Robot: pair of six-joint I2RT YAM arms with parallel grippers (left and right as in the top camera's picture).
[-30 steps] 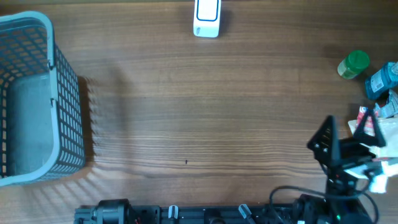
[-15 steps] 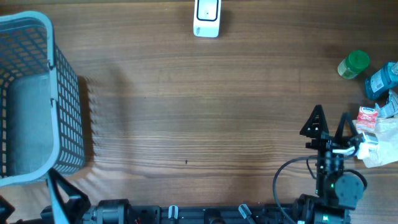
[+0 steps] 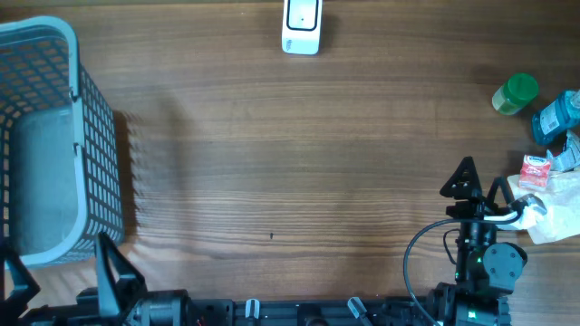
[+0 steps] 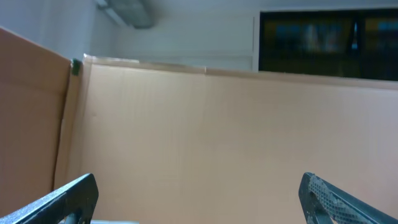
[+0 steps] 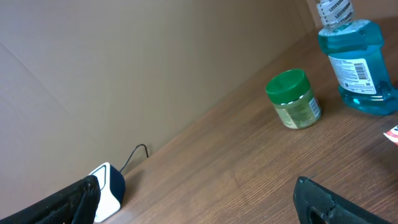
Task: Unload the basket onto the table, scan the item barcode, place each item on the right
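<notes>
The white and dark-blue barcode scanner [image 3: 301, 25] stands at the table's far edge; it also shows at the lower left of the right wrist view [image 5: 107, 190]. Possible items cluster at the right edge: a green-lidded jar [image 3: 515, 94] [image 5: 293, 99], a blue mouthwash bottle [image 3: 555, 118] [image 5: 354, 59] and a red-and-white packet [image 3: 535, 169]. My right gripper [image 3: 481, 181] [image 5: 196, 193] is open and empty, just left of the packet. At the near left corner my left gripper [image 3: 59, 260] [image 4: 198, 193] is open and empty, facing a cardboard wall [image 4: 217, 130].
A grey-blue mesh basket [image 3: 82, 154] fills the left side of the table. A crumpled white bag [image 3: 557, 217] lies by the right gripper at the right edge. Cardboard walls [image 5: 124, 74] enclose the table's far side.
The left gripper has come into the overhead view at the near left corner. The right gripper swung from the right edge to point toward the table's far side, then drew back slightly.
</notes>
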